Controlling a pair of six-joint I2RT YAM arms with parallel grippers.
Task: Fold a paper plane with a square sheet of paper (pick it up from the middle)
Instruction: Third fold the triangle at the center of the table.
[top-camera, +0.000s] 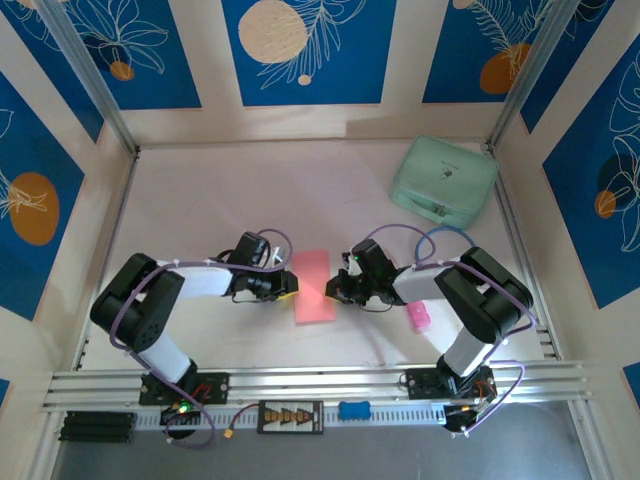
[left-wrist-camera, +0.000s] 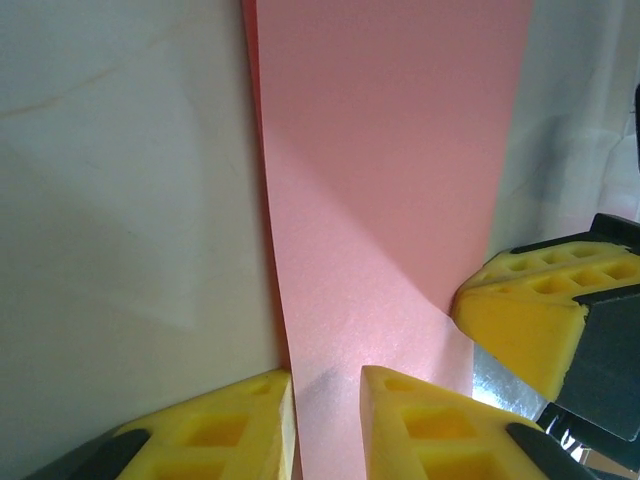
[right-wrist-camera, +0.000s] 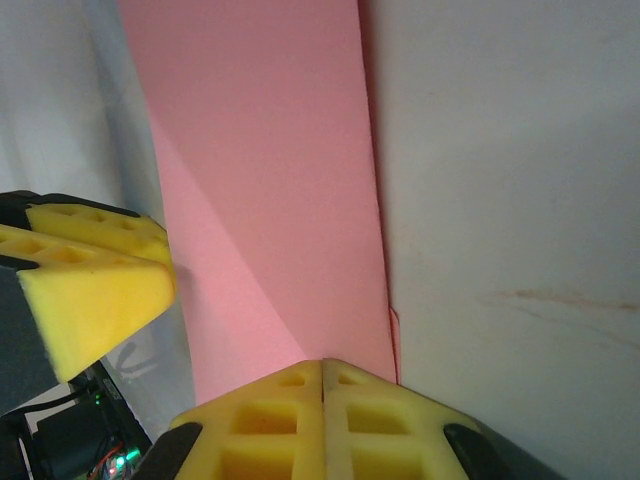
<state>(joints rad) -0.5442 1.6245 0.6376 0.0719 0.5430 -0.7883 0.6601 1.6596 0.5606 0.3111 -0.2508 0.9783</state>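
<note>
Left end effector (left-wrist-camera: 326, 385) is narrowly spread, straddling the left edge of the salmon sheet of paper (top-camera: 312, 287) (folded to a strip) at the middle of the bench (top-camera: 200, 190); whether it touches the paper is unclear. Right end effector (right-wrist-camera: 322, 372) is pressed together, tips on the sheet's right edge. Both arms bend inward, low. A mint-green case (top-camera: 445, 180) lies shut near the far right corner.
</note>
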